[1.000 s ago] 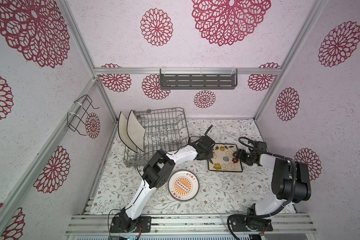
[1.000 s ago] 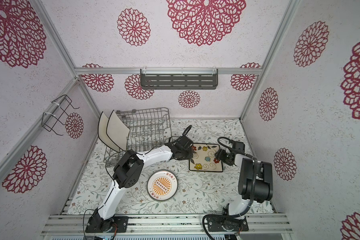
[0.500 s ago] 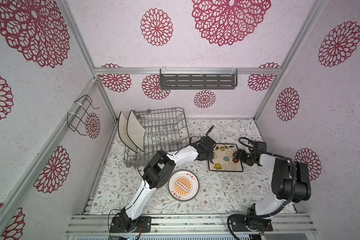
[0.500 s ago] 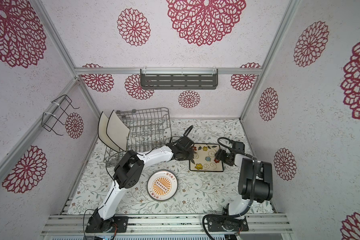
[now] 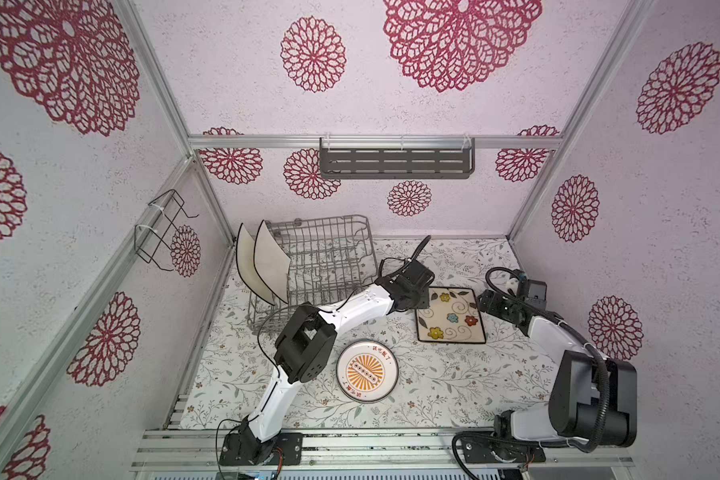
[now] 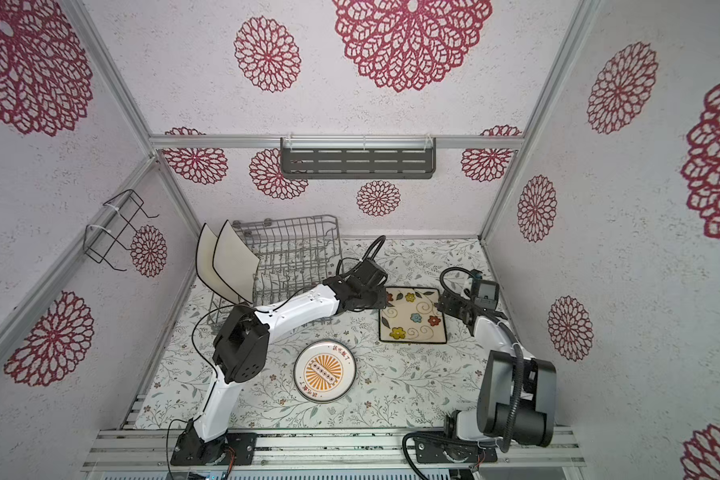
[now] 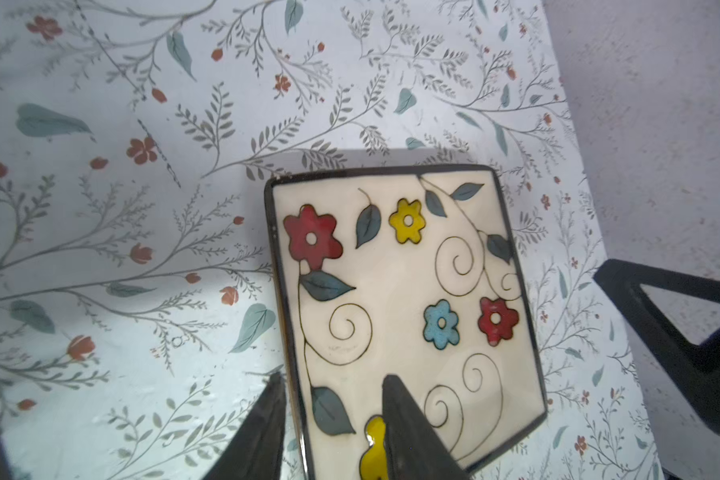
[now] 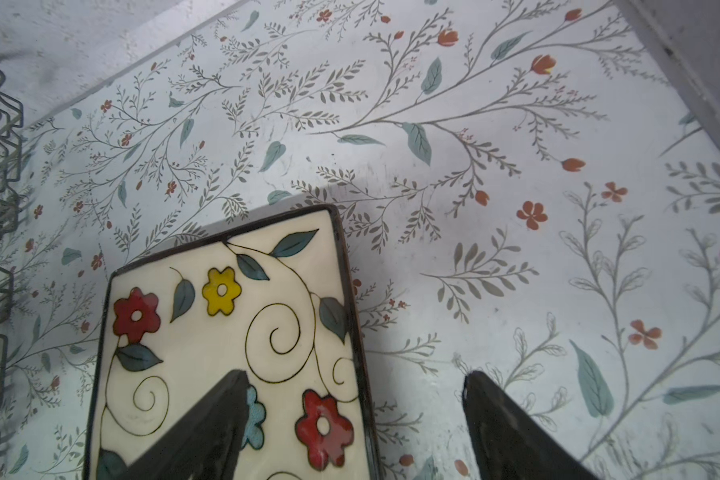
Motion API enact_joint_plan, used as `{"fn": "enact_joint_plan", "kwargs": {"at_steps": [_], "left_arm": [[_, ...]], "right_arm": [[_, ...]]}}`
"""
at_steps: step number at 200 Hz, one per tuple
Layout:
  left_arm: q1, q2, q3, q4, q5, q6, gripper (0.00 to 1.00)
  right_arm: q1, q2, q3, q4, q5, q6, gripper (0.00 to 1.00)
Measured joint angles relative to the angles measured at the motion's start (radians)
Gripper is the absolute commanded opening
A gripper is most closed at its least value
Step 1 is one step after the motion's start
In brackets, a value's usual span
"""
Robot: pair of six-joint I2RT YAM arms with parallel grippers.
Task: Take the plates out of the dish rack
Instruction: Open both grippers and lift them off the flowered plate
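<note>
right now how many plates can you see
4: two white plates upright in the rack's left end, the flowered plate flat on the table, the round plate nearer the front. Maybe more hidden.

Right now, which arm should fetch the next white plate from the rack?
Left. The left gripper is at the flowered plate edge facing the dish rack, nearer the two white plates; the right gripper is at its far edge.

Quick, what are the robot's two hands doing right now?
Left hand: open, above an edge of the flowered plate.
Right hand: open, holding nothing.
</note>
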Motion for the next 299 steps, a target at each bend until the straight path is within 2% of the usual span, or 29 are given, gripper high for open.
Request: {"fn": "enact_joint_plan", "kwargs": {"at_steps": [60, 85, 139, 193, 200, 238, 299], "left_arm": [[-0.006, -0.086, 0.003, -0.042, -0.044, 0.057, 0.43], [-0.013, -0.128, 0.003, -0.067, -0.066, 0.088, 0.45], [-0.017, -0.225, 0.031, -0.182, -0.149, 0.178, 0.49], [0.005, -0.349, 0.108, -0.319, -0.261, 0.305, 0.63], [0.014, -0.371, 0.11, -0.331, -0.267, 0.318, 0.72], [0.129, -0.512, 0.11, -0.382, -0.276, 0.383, 0.85], [0.435, -0.78, -0.006, -0.406, -0.275, 0.474, 0.91]], "right_arm": [[0.0, -0.129, -0.001, -0.047, -0.006, 0.0, 0.85], [0.009, -0.188, -0.001, -0.06, -0.021, -0.002, 0.9], [0.097, -0.327, 0.018, -0.063, -0.072, -0.011, 0.9], [0.276, -0.309, 0.122, -0.07, -0.088, -0.009, 0.89], [0.301, -0.302, 0.132, -0.07, -0.087, -0.008, 0.89], [0.442, -0.225, 0.194, -0.083, -0.071, -0.01, 0.89], [0.7, -0.114, 0.364, -0.129, -0.009, -0.063, 0.94]]}}
